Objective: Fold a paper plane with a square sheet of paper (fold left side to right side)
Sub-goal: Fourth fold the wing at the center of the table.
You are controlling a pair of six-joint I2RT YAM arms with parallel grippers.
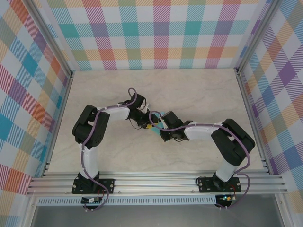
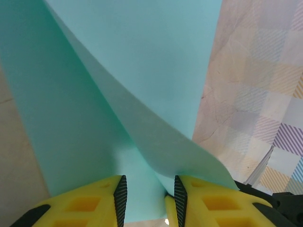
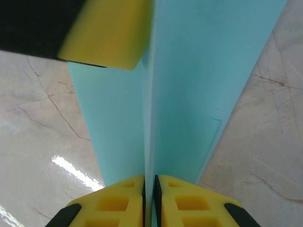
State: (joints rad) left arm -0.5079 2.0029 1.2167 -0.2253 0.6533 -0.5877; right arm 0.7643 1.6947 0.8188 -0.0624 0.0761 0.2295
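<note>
- Right wrist view: my right gripper (image 3: 149,182) is pressed together on a standing ridge of the square sheet of paper (image 3: 199,85). The ridge runs from 6 o'clock to 12 o'clock, with turquoise flaps spreading onto the table (image 3: 42,118) on both sides.
- Left wrist view: my left gripper (image 2: 147,189) has its jaws spread. Paper lies in the gap but isn't nipped, and one flap curls up over the finger at 5 o'clock.
- Back in the right wrist view, one of the left gripper's fingers (image 3: 109,38) sits at 11 o'clock, just beside the ridge.
- Top external view: the paper sits near the table's centre, mostly hidden where both wrists meet.
- I judge the side-to-side fold half made: the layers are raised, not laid flat.
- To do it well, I'd use the right pinch as a firm anchor. I'd close the left on the loose flap alone, then carry it across low and slowly.
- I'd line the edges up before pressing any crease. This thin sheet will likely buckle or tear if the arms pull against each other.
</note>
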